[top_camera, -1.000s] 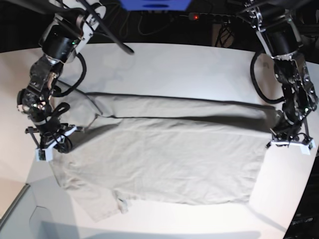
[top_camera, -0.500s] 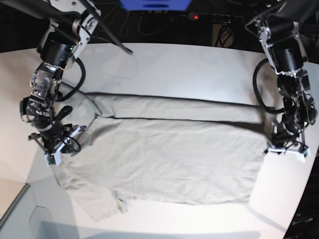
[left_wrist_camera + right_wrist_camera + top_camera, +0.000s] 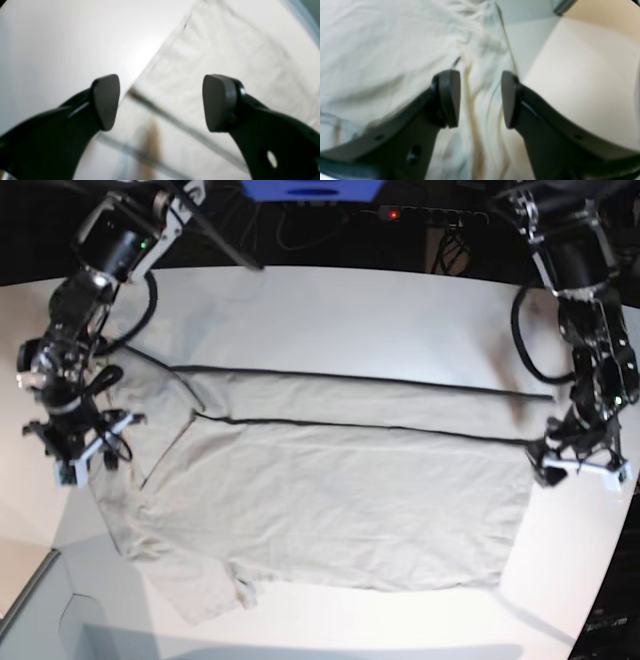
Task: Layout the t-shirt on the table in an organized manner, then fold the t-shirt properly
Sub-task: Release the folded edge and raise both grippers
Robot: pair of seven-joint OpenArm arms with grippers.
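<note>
- Here the t-shirt (image 3: 330,500) lies spread flat on the white table (image 3: 360,310), its long side running across the base view, one long edge folded over so that a narrower band of cloth lies along the far side with two dark fold lines showing.
- A short sleeve (image 3: 195,595) sticks out at the near edge in the base view, with the collar at the shirt's left end; the cloth there looks a little rumpled.
- The left gripper (image 3: 580,470) hangs at the shirt's end on the right of the base view, just over the edge of the cloth.
- In the left wrist view its jaws stand wide apart, nothing between them; below them are the shirt's edge and bare table, both blurred.
- The right gripper (image 3: 80,445) sits at the opposite end, beside the shoulder end of the shirt, over the table at the cloth's border.
- In the right wrist view its two dark fingers (image 3: 448,97) are parted with a clear gap, and pale cloth lies beneath that gap; whether the tips touch the fabric I cannot tell, as the view is blurred.
- Neither arm lifts any part of the shirt; the cloth rests on the tabletop all round.
</note>
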